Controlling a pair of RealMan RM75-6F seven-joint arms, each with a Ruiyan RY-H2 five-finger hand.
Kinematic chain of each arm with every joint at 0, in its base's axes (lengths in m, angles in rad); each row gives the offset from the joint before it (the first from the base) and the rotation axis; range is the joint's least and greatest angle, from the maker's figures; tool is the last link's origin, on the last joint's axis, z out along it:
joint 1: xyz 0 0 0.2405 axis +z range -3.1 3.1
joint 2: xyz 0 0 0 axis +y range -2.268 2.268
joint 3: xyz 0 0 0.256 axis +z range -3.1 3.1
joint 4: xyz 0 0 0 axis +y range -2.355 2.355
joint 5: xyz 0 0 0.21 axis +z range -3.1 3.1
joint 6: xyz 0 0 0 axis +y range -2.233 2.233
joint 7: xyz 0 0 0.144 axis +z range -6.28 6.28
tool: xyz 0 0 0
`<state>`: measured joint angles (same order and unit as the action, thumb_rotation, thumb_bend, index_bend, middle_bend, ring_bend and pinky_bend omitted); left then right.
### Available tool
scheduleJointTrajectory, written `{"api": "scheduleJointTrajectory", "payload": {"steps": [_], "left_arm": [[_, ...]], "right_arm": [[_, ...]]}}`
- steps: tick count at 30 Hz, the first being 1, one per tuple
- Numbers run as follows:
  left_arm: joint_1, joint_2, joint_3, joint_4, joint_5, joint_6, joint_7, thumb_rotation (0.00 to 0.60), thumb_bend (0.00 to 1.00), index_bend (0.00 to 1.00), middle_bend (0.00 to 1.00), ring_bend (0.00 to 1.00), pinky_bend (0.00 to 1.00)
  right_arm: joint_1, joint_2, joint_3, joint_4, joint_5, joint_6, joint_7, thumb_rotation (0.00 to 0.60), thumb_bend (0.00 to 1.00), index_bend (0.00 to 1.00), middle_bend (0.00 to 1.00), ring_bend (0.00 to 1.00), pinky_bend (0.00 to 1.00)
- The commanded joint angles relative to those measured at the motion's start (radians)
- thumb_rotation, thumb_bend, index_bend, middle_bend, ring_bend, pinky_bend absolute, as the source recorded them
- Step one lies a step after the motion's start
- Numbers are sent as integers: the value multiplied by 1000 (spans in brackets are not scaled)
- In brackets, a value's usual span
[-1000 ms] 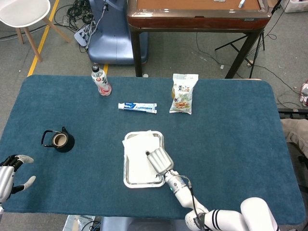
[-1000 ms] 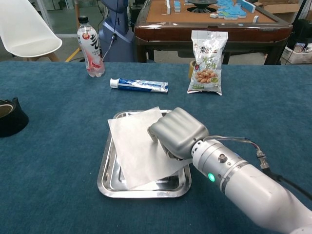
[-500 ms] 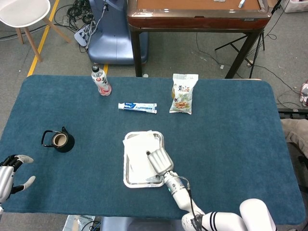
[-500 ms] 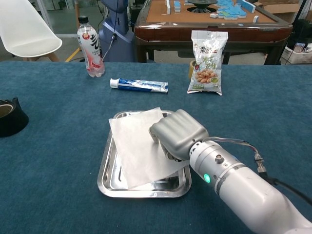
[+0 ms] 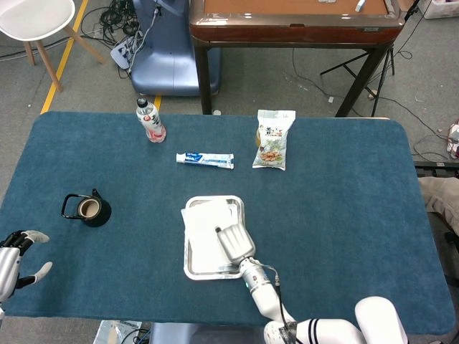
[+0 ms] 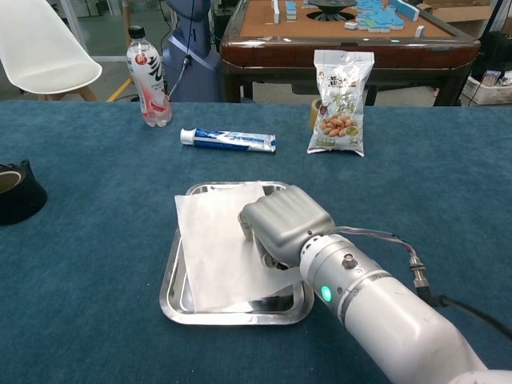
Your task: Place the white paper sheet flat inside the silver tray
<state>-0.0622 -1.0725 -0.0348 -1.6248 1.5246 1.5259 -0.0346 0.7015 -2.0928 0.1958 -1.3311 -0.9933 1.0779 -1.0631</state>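
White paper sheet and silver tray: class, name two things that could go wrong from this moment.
1. The white paper sheet overhangs the silver tray's left rim, so it may end up propped on the rim, not flat.
2. The right hand rests on the sheet; lifting away could drag or crease it.

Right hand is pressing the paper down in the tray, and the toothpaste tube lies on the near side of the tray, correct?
Not quite. The right hand does press the paper in the tray, but the toothpaste tube lies beyond the tray, on its far side; the chest view shows it.
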Motion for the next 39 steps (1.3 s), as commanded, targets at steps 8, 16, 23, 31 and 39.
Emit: {"api": "scheduleJointTrajectory", "payload": {"steps": [8,16,23,31,39], "left_arm": [[0,1,1,0,1,0,0,600,199,397,364,263,442],[-1,-1,1,1,0,-3,0,600,199,397,364,263,442],[-3,-5,3,0,2,-8,9,600,199,397,364,263,442],[-3,-6,2,2,0,-9,9,600,199,397,364,263,442],[-1,-2,1,1,0,-4,-1,600,199,397,364,263,442]], "right_arm": [[8,-3,0,-42,41,31,-18,600,973,380,1000,1000,1000],[13,24,2,-100,25,67,-8,600,972,380,1000,1000,1000],[24,61,7,-159,-37,108,12,600,973,380,1000,1000,1000],[65,55,0,-50,-140,99,60,600,972,380,1000,1000,1000],[97,15,3,90,-179,72,91,600,973,380,1000,1000,1000]]}}
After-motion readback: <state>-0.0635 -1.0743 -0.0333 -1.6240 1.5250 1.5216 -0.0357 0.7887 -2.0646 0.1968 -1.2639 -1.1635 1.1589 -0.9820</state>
